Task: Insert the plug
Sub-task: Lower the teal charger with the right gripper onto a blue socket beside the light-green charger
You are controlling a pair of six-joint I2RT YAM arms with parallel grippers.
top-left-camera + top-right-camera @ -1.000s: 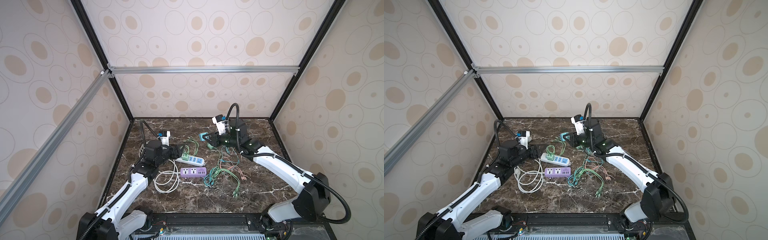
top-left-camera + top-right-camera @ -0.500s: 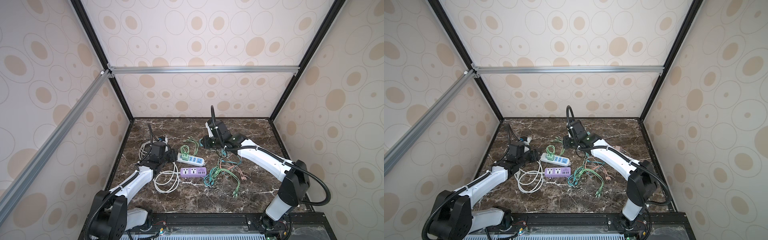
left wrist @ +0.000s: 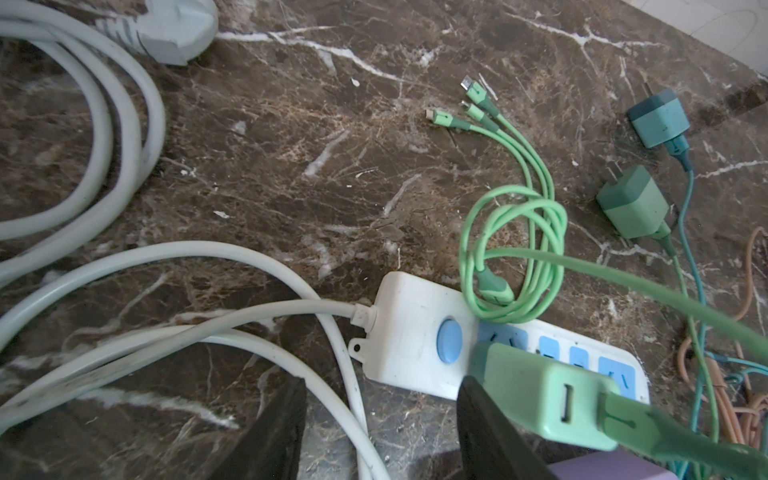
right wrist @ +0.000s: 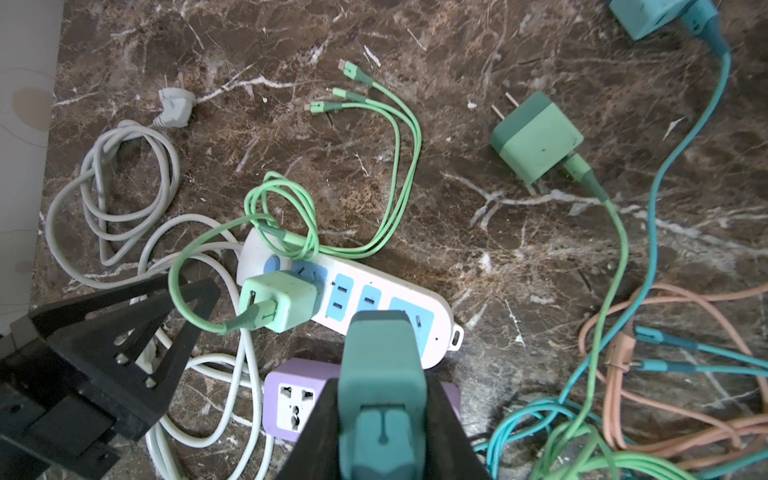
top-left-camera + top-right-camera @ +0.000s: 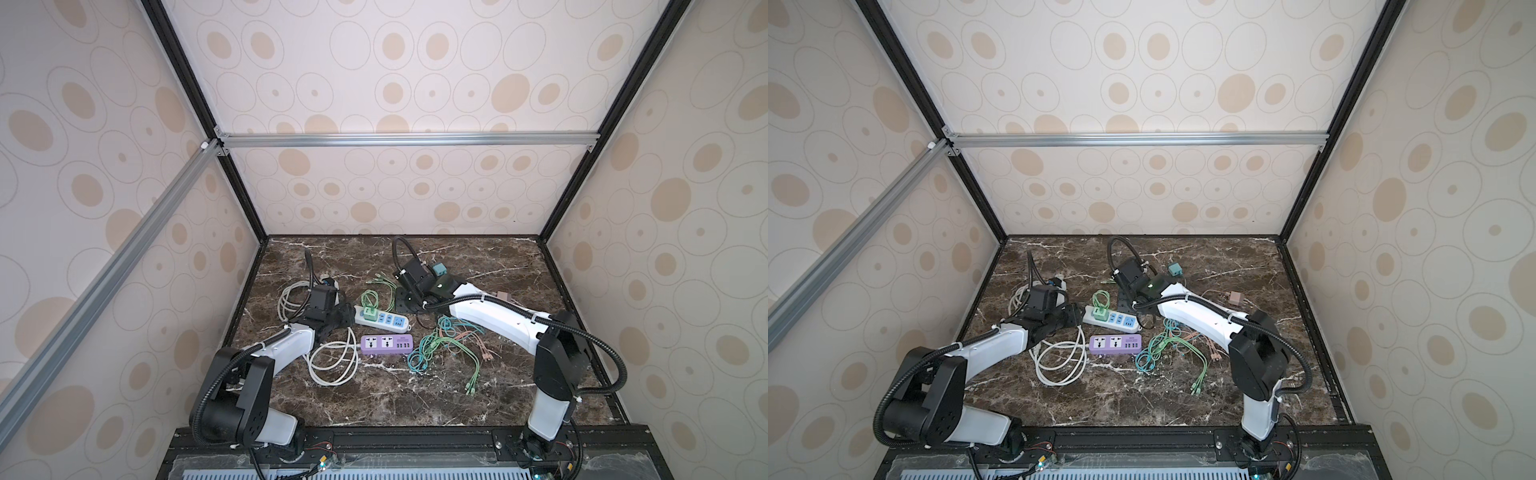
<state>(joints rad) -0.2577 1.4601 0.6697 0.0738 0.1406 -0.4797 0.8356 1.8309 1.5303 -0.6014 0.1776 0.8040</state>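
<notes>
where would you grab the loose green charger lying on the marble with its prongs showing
I'd pinch the green charger body across its two flat side faces, coming straight down from above. It lies flat, its prongs jut from one end and its cable leaves the other, so only the sides are free.

Soft, even light; nearest objects blur in wrist views.

High stereo pair, close wrist views, shared strip [image 3: 407, 332]
</notes>
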